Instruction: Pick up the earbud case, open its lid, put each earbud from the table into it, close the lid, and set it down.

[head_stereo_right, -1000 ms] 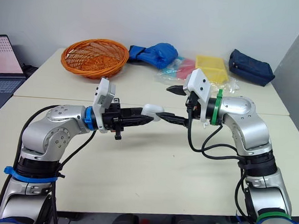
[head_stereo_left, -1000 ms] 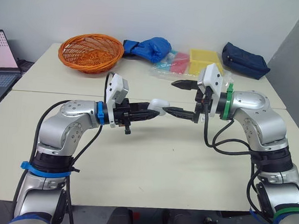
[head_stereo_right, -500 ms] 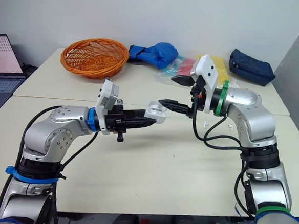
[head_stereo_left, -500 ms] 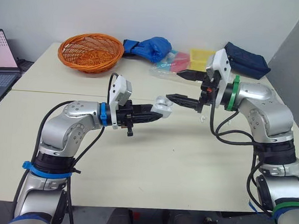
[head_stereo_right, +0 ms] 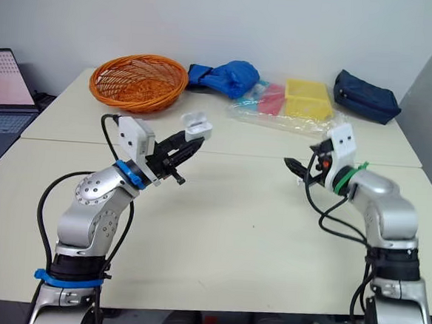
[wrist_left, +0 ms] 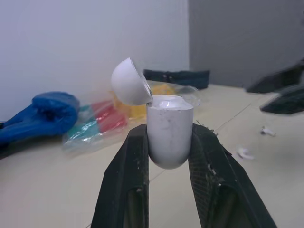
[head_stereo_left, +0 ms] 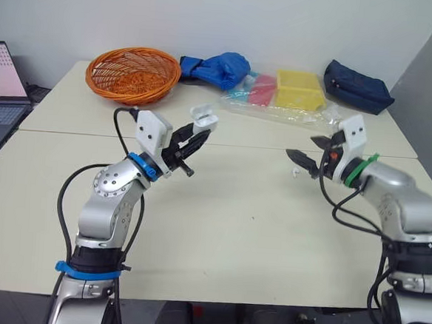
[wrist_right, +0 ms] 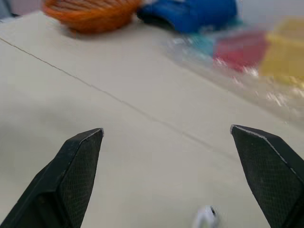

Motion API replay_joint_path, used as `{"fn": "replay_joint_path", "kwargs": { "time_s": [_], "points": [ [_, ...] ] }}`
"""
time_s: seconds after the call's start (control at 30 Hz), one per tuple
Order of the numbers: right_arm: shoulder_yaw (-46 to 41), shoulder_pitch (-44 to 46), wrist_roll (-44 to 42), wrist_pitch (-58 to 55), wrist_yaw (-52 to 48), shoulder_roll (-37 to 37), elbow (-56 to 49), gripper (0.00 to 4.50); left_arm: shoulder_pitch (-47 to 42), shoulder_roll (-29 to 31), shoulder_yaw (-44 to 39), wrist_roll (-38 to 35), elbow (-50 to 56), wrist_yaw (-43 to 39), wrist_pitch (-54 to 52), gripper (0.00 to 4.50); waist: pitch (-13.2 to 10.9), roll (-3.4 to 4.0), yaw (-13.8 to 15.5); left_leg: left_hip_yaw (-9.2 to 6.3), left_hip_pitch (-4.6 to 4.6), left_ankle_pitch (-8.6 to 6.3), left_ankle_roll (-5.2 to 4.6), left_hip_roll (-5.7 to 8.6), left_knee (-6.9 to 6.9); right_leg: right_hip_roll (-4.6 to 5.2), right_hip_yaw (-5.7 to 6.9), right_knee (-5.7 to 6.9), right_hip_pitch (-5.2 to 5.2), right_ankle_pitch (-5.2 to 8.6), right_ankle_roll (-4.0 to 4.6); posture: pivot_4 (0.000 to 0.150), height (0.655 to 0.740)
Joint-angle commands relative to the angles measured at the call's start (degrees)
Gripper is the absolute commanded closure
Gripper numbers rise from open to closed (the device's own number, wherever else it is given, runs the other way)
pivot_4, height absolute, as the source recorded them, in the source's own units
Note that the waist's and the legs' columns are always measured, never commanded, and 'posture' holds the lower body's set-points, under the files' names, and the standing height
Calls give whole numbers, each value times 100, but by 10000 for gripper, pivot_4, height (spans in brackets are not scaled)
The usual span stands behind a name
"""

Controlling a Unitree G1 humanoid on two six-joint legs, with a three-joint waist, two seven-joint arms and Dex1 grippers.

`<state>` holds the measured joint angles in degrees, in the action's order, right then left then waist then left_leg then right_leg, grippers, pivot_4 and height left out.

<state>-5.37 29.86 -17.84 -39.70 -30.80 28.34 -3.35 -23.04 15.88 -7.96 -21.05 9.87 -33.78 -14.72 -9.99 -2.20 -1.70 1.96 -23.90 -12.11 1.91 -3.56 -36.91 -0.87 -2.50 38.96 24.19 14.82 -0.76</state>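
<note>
The white earbud case (head_stereo_left: pixel 203 118) is held above the table, left of centre, with my left gripper (head_stereo_left: pixel 195 136) shut on its body. Its lid (wrist_left: pixel 130 81) is flipped open and tilted back, and the body (wrist_left: pixel 169 135) stands upright between the two black fingers. My right gripper (head_stereo_left: pixel 309 151) hangs open and empty low over the right side of the table. One white earbud (wrist_right: pixel 205 218) lies on the table just below and between its fingers. The left wrist view shows two earbuds (wrist_left: pixel 244 153) (wrist_left: pixel 266 131) lying close together on the table.
An orange basket (head_stereo_left: pixel 131 74) sits at the back left, with a blue bag (head_stereo_left: pixel 215 68) beside it. A plastic bag with a yellow box (head_stereo_left: pixel 299 89) and a navy pouch (head_stereo_left: pixel 357 86) lie at the back right. A laptop (head_stereo_left: pixel 0 91) stands at the far left.
The case lid went from closed to open. My left arm then drew the case back to the left. My right gripper pulled away to the right and down toward the earbuds.
</note>
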Motion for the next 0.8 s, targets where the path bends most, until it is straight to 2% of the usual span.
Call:
{"fn": "replay_joint_path", "kwargs": {
  "time_s": [0.03, 0.13, 0.23, 0.3, 0.4, 0.53, 0.6, 0.8],
  "points": [
    [155, -293, 511, 777, 676, -414, 189, 232, 189, -250, -152, -28, 401, 537, 280, 37229, 0, 0, -11, 0, 0, 0, 0, 0, 1, -1, 0, 1, 0, 0, 0, 1500, 7400],
    [285, -345, 896, 1301, 1170, -835, 874, 232, 273, -335, -140, 155, 337, 845, 448, 37229, 0, 1, -28, -3, 13, 0, 0, -6, 1, -14, 0, 9, -2, -6, 8, 1500, 7400],
    [337, -242, 1018, 1638, 1257, -1040, 1350, 232, 265, -267, -51, 156, 407, 854, 442, 37229, -1, 1, -14, -8, 13, 4, -5, -6, -1, -18, 5, 10, -2, -17, 14, 1500, 7400],
    [277, -99, 1226, 1900, 1683, -1174, 1986, 232, 239, -240, -70, 111, 435, 888, 415, 37229, -1, 1, -15, -4, 13, 4, -5, -3, -5, -16, 4, 5, -6, -21, 7, 1500, 7400],
    [234, 101, 1312, 2337, 1897, -1323, 2698, 232, 193, -188, -102, 90, 396, 910, 428, 37229, 0, 0, -21, 11, 15, 4, -5, -1, -6, -14, 3, -1, -5, -27, -2, 1500, 7400],
    [149, 308, 1228, 2584, 1977, -1519, 3152, 232, 130, -170, -124, 95, 389, 1011, 445, 37229, 0, 0, -20, 14, 15, 4, -5, -1, -8, -13, 0, -2, -6, -30, -8, 1500, 7400],
    [121, 379, 1222, 2623, 2005, -1600, 3281, 5454, 107, -161, -132, 88, 386, 1040, 438, 37229, 0, 0, -20, 14, 16, 4, -5, -2, -7, -14, 0, -1, -6, -31, -8, 1500, 7400],
    [290, 222, 1377, 2587, 2048, -1714, 3159, 25228, 104, -164, -140, 60, 421, 1102, 425, 37229, 1, 1, -17, 9, 17, 5, -6, -3, -7, -14, -2, 0, -8, -32, -6, 1500, 7400]
  ]
}}
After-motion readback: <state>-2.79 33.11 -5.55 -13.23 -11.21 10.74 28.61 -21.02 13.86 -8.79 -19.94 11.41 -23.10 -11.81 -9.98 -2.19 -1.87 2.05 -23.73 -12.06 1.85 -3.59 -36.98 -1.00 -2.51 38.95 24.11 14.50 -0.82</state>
